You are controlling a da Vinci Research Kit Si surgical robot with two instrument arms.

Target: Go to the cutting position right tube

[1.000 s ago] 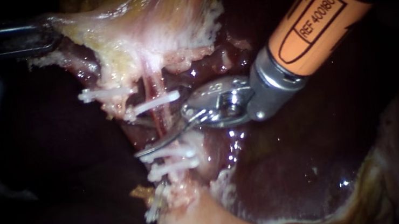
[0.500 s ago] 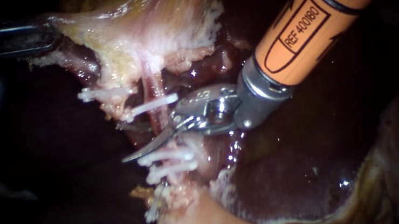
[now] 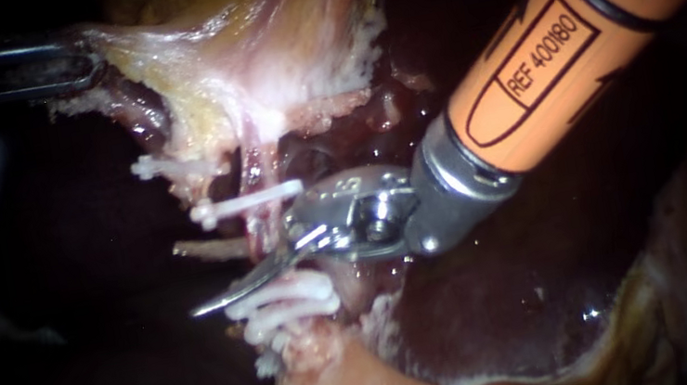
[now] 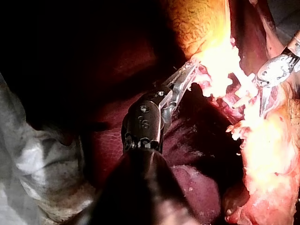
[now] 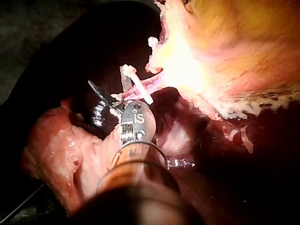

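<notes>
Between white plastic clips (image 3: 255,200): thin pink right tube (image 3: 256,165), judged soft, slick, tear-prone; best met mid-span. Blades of right instrument (image 3: 194,280) stood apart astride it; left instrument (image 3: 72,69) clamped pale gallbladder (image 3: 245,59).

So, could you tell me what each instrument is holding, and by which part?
The left instrument grips the pale tissue at its outer edge, jaws shut on it. The right instrument holds nothing: its blades stand open astride the clipped tube.
</notes>
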